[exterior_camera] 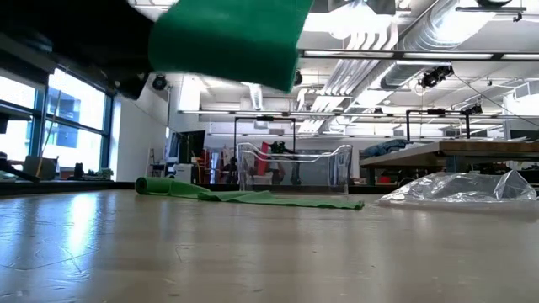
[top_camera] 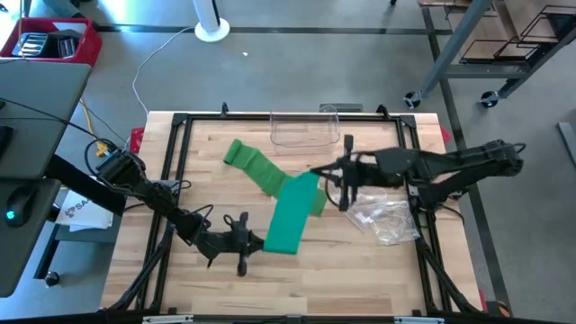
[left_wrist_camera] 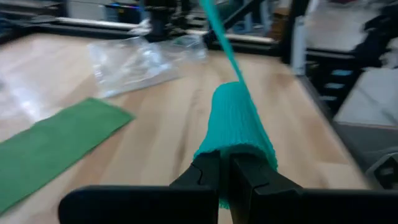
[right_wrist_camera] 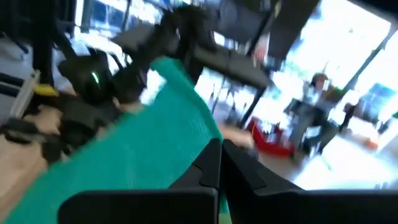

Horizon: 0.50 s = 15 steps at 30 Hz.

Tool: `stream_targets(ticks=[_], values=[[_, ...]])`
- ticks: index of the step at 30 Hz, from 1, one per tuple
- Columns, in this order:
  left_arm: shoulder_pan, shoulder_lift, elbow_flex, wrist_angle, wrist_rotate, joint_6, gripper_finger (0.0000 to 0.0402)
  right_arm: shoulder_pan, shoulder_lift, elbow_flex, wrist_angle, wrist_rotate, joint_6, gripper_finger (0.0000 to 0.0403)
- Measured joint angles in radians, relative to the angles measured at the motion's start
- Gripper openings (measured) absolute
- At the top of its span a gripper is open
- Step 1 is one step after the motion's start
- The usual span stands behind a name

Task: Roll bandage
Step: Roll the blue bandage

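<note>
A teal bandage [top_camera: 292, 216] is fully lifted. A separate green one lies on the wooden table, also seen in the low view [exterior_camera: 244, 196]. The teal bandage hangs in the air between my two grippers [exterior_camera: 227, 34]. My left gripper [top_camera: 261, 241], near the table's middle front, is shut on the bandage's near end. My right gripper [top_camera: 326, 180], at mid-table, is shut on the strip farther along. My left gripper pinches the bandage's bunched near end [left_wrist_camera: 239, 146] between its two shut fingers [left_wrist_camera: 205, 177]. It comes in about level from the table's left. That end is clear of the table, and the strip runs up and away toward the other gripper. My right gripper pinches the bandage's side edge [right_wrist_camera: 202, 134] between its two shut fingers [right_wrist_camera: 239, 165], about level, from the table's right. The held stretch [right_wrist_camera: 137, 155] is off the table and slopes toward my left gripper. The separate green strip lies below on the table.
A clear plastic container [top_camera: 304, 130] stands at the far edge. A crumpled clear plastic bag [top_camera: 385, 219] lies at the right, under my right arm. Black frame rails [top_camera: 171, 180] border the table. Bare wood lies along the near edge.
</note>
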Motion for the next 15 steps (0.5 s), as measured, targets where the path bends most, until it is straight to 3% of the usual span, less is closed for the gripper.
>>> stream_targets(ticks=[8, 15], values=[[-0.018, 0.000, 0.092, 0.003, 0.049, 0.138, 0.0001, -0.122, 0.078, 0.000, -0.227, -0.130, 0.177, 0.0000], [-0.085, 0.000, 0.127, 0.035, -0.069, 0.238, 0.0001, -0.095, 0.225, -0.002, -0.387, -0.132, 0.257, 0.0000]])
